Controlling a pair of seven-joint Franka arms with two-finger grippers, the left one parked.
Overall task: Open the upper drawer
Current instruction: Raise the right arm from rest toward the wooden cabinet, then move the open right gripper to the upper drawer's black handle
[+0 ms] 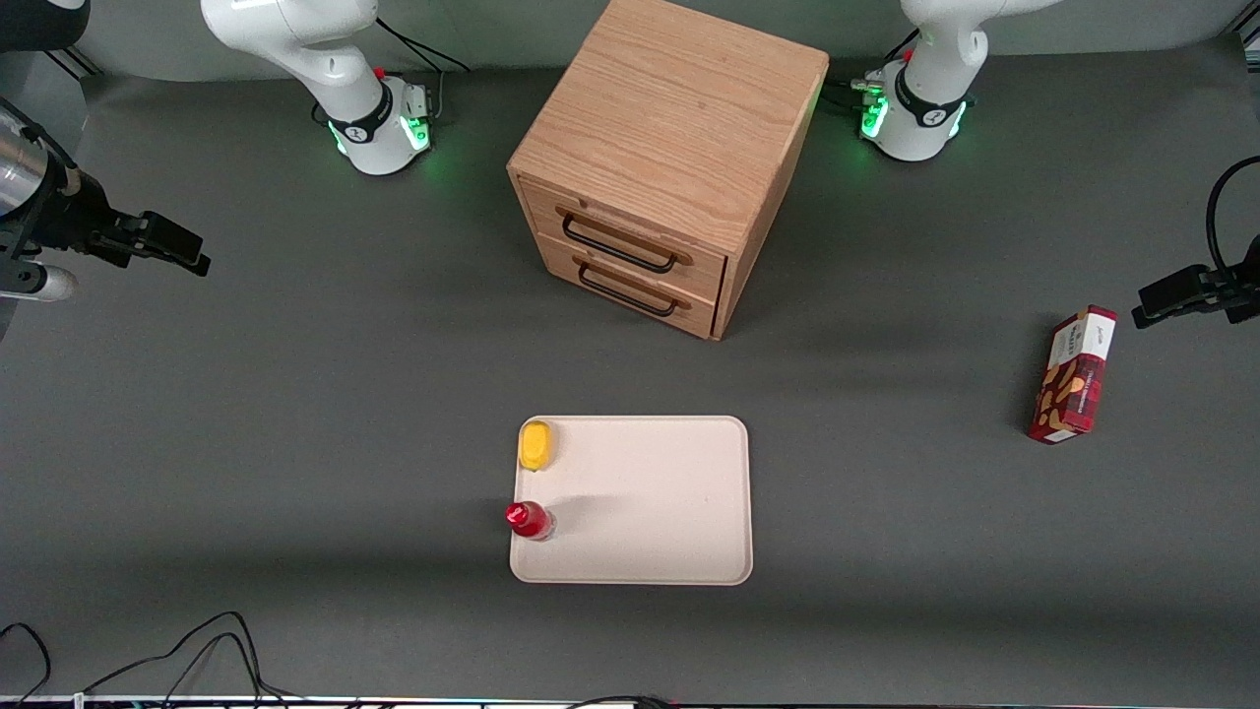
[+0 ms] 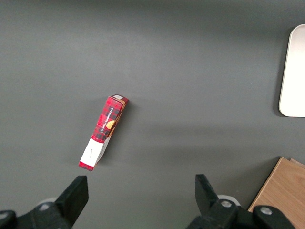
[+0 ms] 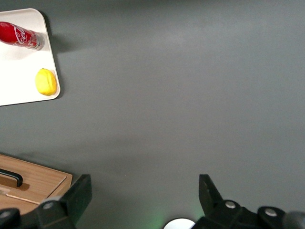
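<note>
Hand (image 1: 187,251) open above bare table, well apart from shut upper drawer (image 1: 620,241).

My gripper (image 1: 162,244) hangs at the working arm's end of the table (image 1: 295,414), well apart from the cabinet (image 1: 669,158); my arm runs out past the front view's edge. In my wrist view the two fingers show, spread wide, tips in view. The upper drawer (image 1: 625,236) shows me just its tilted face there, and my wrist view cuts its black handle (image 3: 12,177) short. The print on the red box (image 1: 1075,374) near the parked arm's end is too small to read.
</note>
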